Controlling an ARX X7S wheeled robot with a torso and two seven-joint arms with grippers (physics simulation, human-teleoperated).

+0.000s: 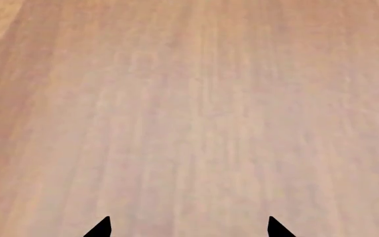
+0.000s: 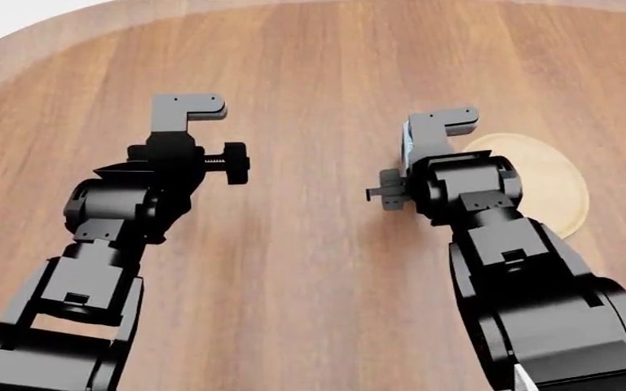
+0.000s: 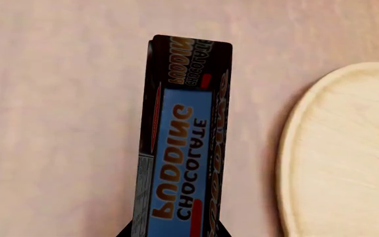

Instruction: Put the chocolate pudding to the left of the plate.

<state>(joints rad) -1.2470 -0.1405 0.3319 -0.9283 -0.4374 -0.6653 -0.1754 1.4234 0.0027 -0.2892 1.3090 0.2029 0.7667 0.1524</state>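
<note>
Here, bare wooden table (image 2: 313, 269), then plate (image 2: 557, 191) at right; chocolate pudding (image 3: 183, 148) just left of plate, clamped in right gripper (image 3: 170, 232). Left gripper (image 1: 188, 228) spread, empty. Risk: toppling onto plate rim if released while tilted

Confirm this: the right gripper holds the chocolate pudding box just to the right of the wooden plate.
Wrong side. The right gripper holds the chocolate pudding to the left of the plate, not the right. The head view shows the carton by the plate's left rim; the right wrist view shows a strip of table between them.
</note>
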